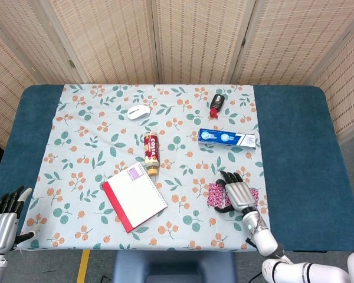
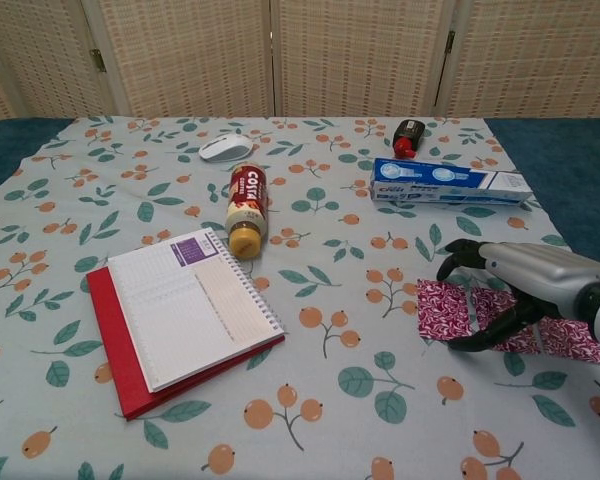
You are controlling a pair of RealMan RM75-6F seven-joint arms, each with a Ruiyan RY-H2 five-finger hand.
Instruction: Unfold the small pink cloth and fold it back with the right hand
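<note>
The small pink cloth (image 2: 446, 311) lies flat on the floral tablecloth (image 1: 94, 147) near the front right corner of the table (image 1: 295, 153), well in front of the toothpaste box (image 2: 448, 182), which serves as the landmark here. The cloth is spread out sideways, its left part showing beside the fingers and its right part reaching out past the wrist in the chest view. The right robot hand (image 2: 510, 290) is arched over the middle of the cloth with its fingers (image 2: 458, 257) curved down and the thumb low at the near edge; whether it pinches the fabric or only rests on it cannot be told. Just behind the toothpaste box, toward the screen, lies a small dark bottle with a red cap (image 2: 408, 136). To the left of the box a brown coffee bottle (image 2: 246, 209) lies on its side, lid toward the front edge, its contents hidden by the label. Further left and behind is a white computer mouse (image 2: 226, 148). Left and in front of the box sits a spiral notebook (image 2: 185, 315) on its red cover. Far left of the box, off the front corner of the table, the left robot hand (image 1: 3, 221) hangs released, fingers apart, holding nothing.
</note>
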